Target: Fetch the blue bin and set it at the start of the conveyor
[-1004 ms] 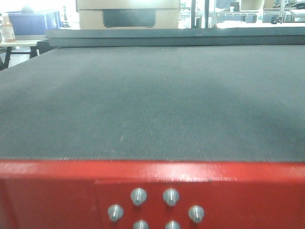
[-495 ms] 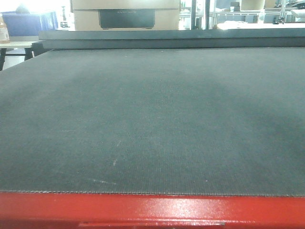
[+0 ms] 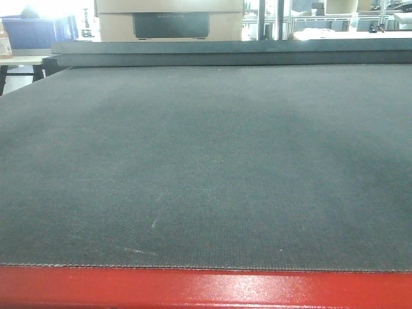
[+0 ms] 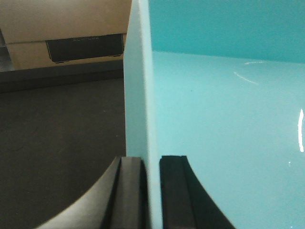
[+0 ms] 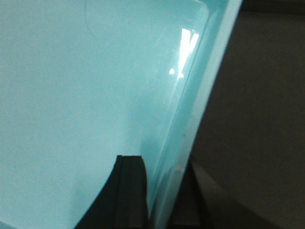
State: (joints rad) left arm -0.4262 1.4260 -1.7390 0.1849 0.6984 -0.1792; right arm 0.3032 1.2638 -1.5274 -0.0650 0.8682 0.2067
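A: Between the fingers of the left gripper (image 4: pixel 148 191), what sits?
B: One thin wall of the blue bin (image 4: pixel 228 119), pinched inside and outside. The right gripper (image 5: pixel 159 191) clamps the opposite wall likewise.
A: Textures?
B: Bin: smooth, glossy aqua plastic, rounded corner. Outside both bin walls lies the conveyor start (image 3: pixel 206 161): dark grey, finely textured belt, red painted frame.

cardboard box (image 3: pixel 225 27), blue crate (image 3: pixel 32 33), metal shelving (image 3: pixel 281 16)

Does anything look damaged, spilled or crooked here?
Nothing stands out. The conveyor start shows only faint scuffs; the blue bin looks intact, left gripper and right gripper each clamping a wall.
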